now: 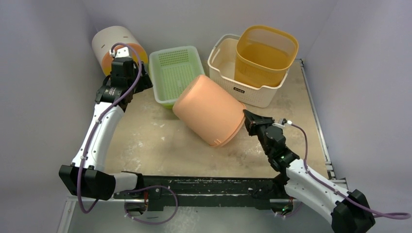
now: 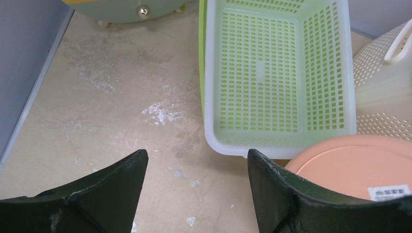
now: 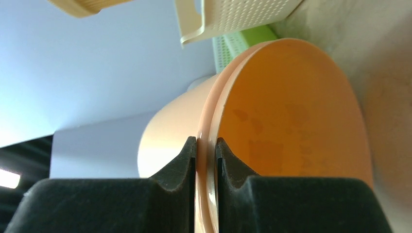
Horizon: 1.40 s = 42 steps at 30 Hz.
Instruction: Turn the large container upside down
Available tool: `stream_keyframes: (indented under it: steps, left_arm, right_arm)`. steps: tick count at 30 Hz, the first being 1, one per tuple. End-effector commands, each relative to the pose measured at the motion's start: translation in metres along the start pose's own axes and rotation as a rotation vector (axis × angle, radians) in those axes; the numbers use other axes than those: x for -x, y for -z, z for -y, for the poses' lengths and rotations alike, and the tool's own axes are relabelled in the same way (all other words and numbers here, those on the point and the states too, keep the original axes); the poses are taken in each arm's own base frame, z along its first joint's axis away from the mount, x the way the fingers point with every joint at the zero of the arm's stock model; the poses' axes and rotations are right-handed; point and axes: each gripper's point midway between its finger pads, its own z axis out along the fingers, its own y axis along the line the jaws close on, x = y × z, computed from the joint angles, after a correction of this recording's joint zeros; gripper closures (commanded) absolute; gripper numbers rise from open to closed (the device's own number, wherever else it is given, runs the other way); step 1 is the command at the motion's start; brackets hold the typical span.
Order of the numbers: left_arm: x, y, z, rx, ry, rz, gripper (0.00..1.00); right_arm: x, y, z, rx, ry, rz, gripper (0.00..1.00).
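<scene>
The large container is a peach-orange round tub [image 1: 209, 109]. It is tilted on its side in the middle of the table, base toward the green basket, open mouth toward the front right. My right gripper [image 1: 246, 118] is shut on its rim [image 3: 206, 145], one finger inside and one outside. The tub's base with a white label shows in the left wrist view [image 2: 359, 165]. My left gripper [image 1: 127, 73] is open and empty, above the table at the back left, beside the green basket [image 2: 277, 73].
A green perforated basket [image 1: 175, 73] lies behind the tub. A cream basket [image 1: 243, 85] holds a yellow bin [image 1: 265, 53] at the back right. A white and orange cylinder [image 1: 116, 43] lies in the back left corner. Walls enclose the table.
</scene>
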Motion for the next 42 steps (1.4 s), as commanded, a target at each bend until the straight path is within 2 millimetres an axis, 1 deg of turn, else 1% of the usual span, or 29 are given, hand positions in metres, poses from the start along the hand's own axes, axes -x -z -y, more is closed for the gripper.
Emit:
stream_keyframes:
  steps: [1,5,11,19,24,29,32,35,38,41,42]
  left_arm:
    - [0.005,-0.003,0.007,-0.027,-0.02,0.025,0.28]
    - [0.002,-0.008,0.008,-0.027,-0.025,0.016,0.28]
    - [-0.002,-0.015,0.007,-0.021,-0.042,0.003,0.28]
    - [-0.004,-0.018,0.008,-0.025,-0.048,-0.001,0.28]
    - [-0.005,-0.019,0.008,-0.025,-0.053,-0.006,0.28]
    - [-0.008,-0.018,0.006,-0.022,-0.063,-0.011,0.28]
    - [-0.007,-0.017,0.005,-0.021,-0.07,-0.009,0.28]
    - [0.0,-0.012,0.007,-0.03,-0.075,0.002,0.28]
    - [0.009,-0.006,0.016,-0.076,-0.065,0.026,0.27]
    - [0.015,-0.001,0.03,-0.142,-0.042,0.03,0.24]
    - [0.015,0.001,0.033,-0.158,-0.034,0.026,0.24]
  right_arm:
    - [0.034,0.015,0.117,-0.451,0.228,0.116,0.85]
    - [0.037,0.013,0.119,-0.512,0.299,0.132,0.83]
    - [0.037,0.011,0.124,-0.563,0.348,0.134,0.8]
    - [0.039,0.003,0.118,-0.598,0.435,0.144,0.77]
    - [0.035,-0.002,0.111,-0.616,0.492,0.129,0.74]
    - [0.033,-0.006,0.11,-0.633,0.548,0.11,0.72]
    - [0.031,-0.01,0.105,-0.643,0.601,0.091,0.65]
    - [0.025,-0.018,0.1,-0.665,0.703,0.045,0.53]
    - [0.013,-0.03,0.095,-0.699,0.814,-0.042,0.41]
    - [-0.005,-0.046,0.086,-0.696,0.899,-0.128,0.37]
    - [-0.011,-0.05,0.087,-0.698,0.924,-0.155,0.36]
